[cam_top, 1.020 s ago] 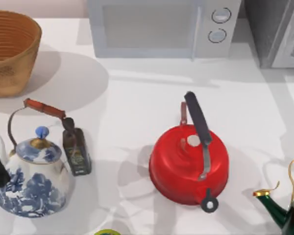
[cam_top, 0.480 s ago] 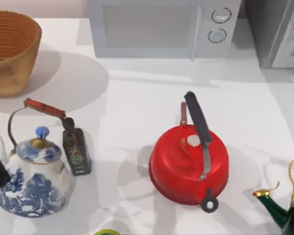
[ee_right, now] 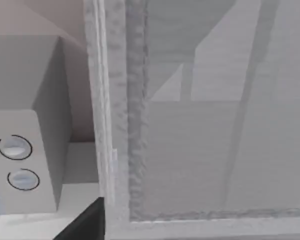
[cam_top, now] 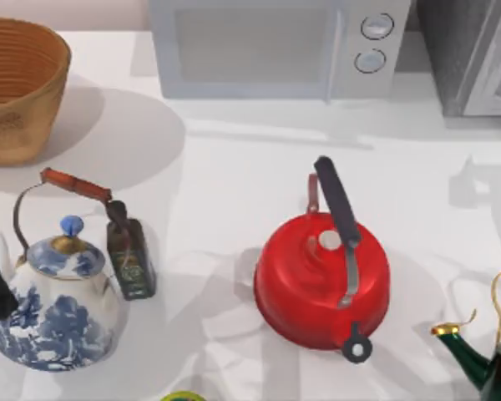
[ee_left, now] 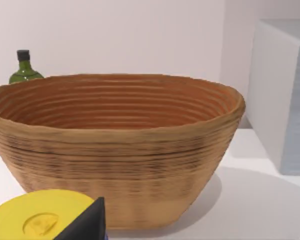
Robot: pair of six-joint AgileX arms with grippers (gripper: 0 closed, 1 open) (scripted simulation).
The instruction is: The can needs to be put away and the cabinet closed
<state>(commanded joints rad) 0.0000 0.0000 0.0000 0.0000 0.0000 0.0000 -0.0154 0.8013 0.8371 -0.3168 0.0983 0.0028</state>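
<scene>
Bring right gripper squarely to cabinet at table's back right corner, clear of microwave; cannot tell its grip.

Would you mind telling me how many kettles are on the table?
3: a blue-and-white kettle at the table's left, a red kettle near the middle, and a dark green kettle cut off at the right edge. Others may lie beyond view.
</scene>
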